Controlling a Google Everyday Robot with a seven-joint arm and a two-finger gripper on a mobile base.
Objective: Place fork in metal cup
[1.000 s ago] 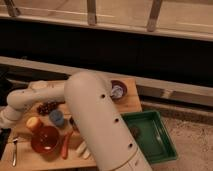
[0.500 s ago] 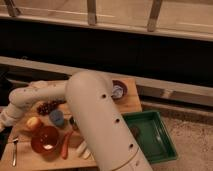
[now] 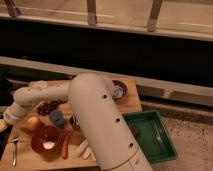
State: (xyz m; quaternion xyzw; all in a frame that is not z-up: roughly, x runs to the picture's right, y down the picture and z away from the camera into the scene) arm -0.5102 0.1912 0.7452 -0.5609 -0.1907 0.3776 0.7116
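Observation:
The fork (image 3: 15,150) is a thin silver piece lying on the wooden table (image 3: 132,104) at its front left corner, left of the orange bowl (image 3: 45,140). The metal cup (image 3: 74,121) stands right of the blue cup (image 3: 56,118), partly hidden behind my white arm. The arm reaches left across the table. My gripper (image 3: 8,118) is at the table's left edge, above and behind the fork and apart from it.
Dark grapes (image 3: 47,106), a peach-coloured fruit (image 3: 34,122), a red-orange carrot-like piece (image 3: 66,144) and a white item (image 3: 82,148) lie around the bowl. A dark bowl (image 3: 119,91) sits at the back right. A green tray (image 3: 152,135) stands right of the table.
The arm's left end has shifted very slightly. The fork and the other things have not moved.

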